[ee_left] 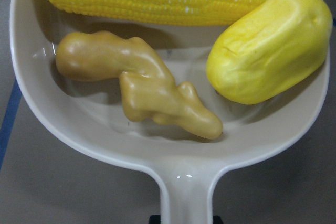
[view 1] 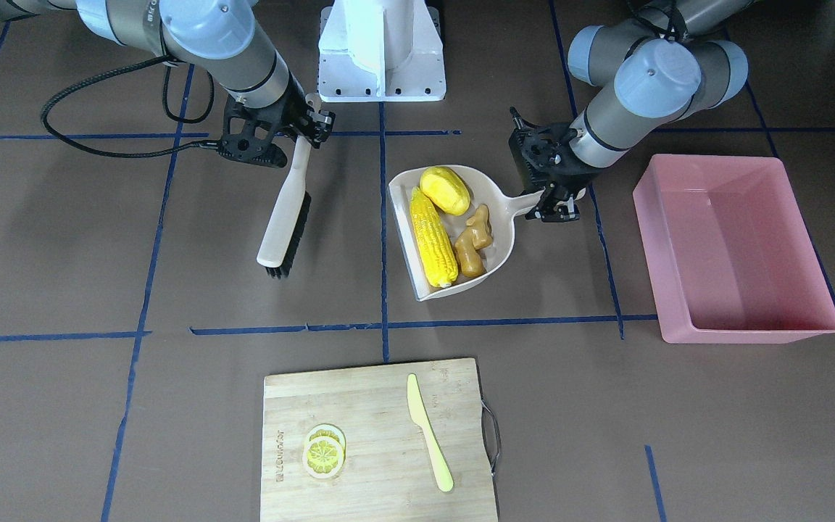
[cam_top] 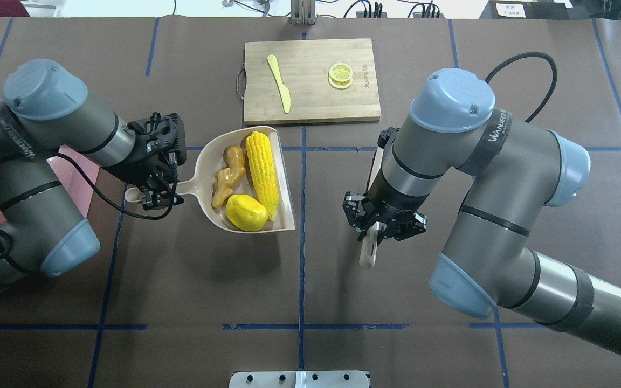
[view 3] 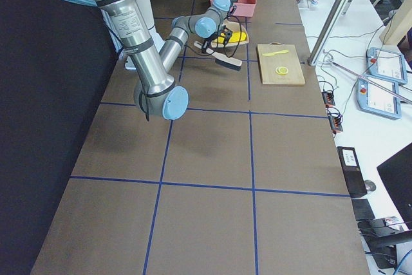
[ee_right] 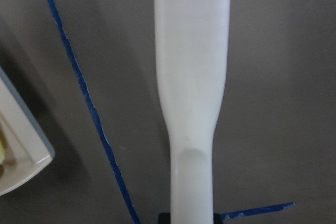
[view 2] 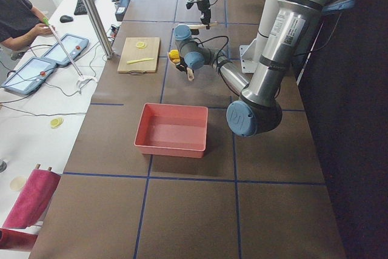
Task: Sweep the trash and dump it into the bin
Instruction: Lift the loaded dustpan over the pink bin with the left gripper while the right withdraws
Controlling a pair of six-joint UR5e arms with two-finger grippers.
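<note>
The left gripper (view 1: 554, 205) is clamped on the end of the dustpan's (view 1: 499, 243) handle, so the whole load sits forward of the grip. Any dip of the open lip on the way over would likely roll out the corn cob (view 1: 432, 238), which lies right along that lip; the yellow oval lump (view 1: 445, 190) and ginger root (view 1: 474, 243) rest deeper in. The pink bin (view 1: 744, 239) stands well apart at centre right. The left forearm slants in from the upper right, wrist bent down. At upper left, the right gripper (view 1: 306, 129) is closed on the brush's (view 1: 283, 217) handle, apart from the pan.
</note>
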